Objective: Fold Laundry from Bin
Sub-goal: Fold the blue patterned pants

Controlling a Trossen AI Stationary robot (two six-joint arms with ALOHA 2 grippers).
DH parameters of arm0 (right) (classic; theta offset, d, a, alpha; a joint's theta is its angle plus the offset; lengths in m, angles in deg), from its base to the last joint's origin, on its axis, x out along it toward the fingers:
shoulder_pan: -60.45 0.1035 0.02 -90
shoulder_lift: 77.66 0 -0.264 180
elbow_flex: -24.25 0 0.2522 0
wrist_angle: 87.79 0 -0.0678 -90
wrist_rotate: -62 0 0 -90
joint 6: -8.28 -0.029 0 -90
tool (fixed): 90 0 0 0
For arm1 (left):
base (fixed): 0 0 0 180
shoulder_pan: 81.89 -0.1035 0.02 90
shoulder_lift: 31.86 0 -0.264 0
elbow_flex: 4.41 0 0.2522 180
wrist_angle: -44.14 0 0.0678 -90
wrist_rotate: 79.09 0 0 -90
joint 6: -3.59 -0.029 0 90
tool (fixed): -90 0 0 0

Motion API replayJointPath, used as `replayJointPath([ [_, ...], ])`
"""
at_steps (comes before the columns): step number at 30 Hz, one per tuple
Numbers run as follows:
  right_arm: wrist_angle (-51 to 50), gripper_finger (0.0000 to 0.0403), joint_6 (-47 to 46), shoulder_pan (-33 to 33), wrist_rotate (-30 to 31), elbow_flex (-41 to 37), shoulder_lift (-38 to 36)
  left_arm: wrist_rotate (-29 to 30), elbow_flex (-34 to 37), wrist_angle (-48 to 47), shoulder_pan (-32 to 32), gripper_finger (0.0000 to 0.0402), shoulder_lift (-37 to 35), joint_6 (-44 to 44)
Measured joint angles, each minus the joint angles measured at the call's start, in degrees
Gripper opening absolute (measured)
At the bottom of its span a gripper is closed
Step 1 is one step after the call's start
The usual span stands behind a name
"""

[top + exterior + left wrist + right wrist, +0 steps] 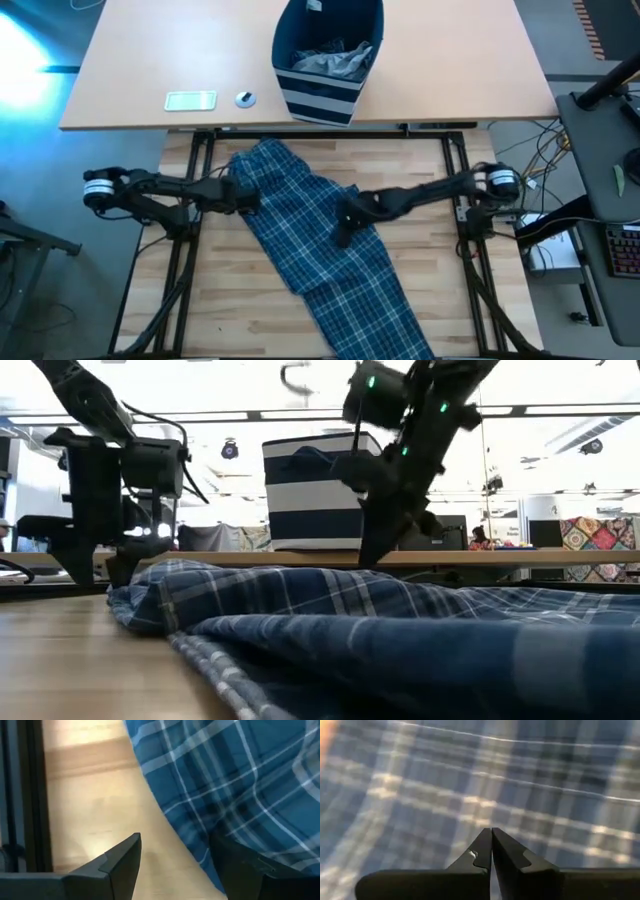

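Blue-and-white plaid trousers (320, 250) lie spread slantwise over the wooden table, from far left to near right. The navy striped bin (325, 60) stands on the desk beyond, with grey laundry (335, 62) inside it. My left gripper (175, 840) is open at the trousers' left edge, one finger over bare wood and the other over the plaid. My right gripper (491, 830) is shut with nothing between its fingers. It hangs over the middle of the trousers (343, 237), pointing down at a slant. My left gripper comes slanting down at the trousers' left edge (200, 855). One finger (240, 865) stands over the cloth, but I cannot tell whether it touches it.
On the far desk, left of the bin, lie a flat pale card-like thing (190, 100) and a small round thing (245, 98). Black frame rails (190, 160) run along the wooden table's left, right and far sides. Bare wood shows left and right of the trousers.
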Motion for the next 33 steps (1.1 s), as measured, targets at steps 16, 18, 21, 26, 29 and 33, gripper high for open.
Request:
replayJointPath([
  [16, 5.0, 0.0009, 16.5, -23.1, -6.9, -3.8, 4.7, 0.9, -24.5, -8.3, -10.2, 0.0266, -0.6, -16.7],
  [18, 5.1, 0.0009, 18.8, -24.0, -7.4, -3.8, 4.9, 1.1, -29.2, -5.1, -15.4, 0.0275, 0.4, -23.2],
  [21, 3.7, 0.0009, 20.9, -24.1, -7.9, -3.9, 2.2, -0.3, -33.4, 2.6, -20.9, 0.0277, 3.4, -33.5],
  [26, 1.6, 0.0009, 23.6, -19.9, -9.0, -4.4, -5.0, -6.5, -35.8, 9.4, -22.5, 0.0263, 10.2, -46.0],
  [29, 0.7, 0.0009, 22.0, -16.5, -8.9, -6.5, -9.3, -6.5, -34.6, 10.3, -21.5, 0.0252, 12.8, -45.6],
  [33, 1.8, 0.0009, 17.4, -11.4, -8.9, -9.4, -15.1, -6.4, -30.3, 17.3, -21.0, 0.0234, 14.6, -43.9],
])
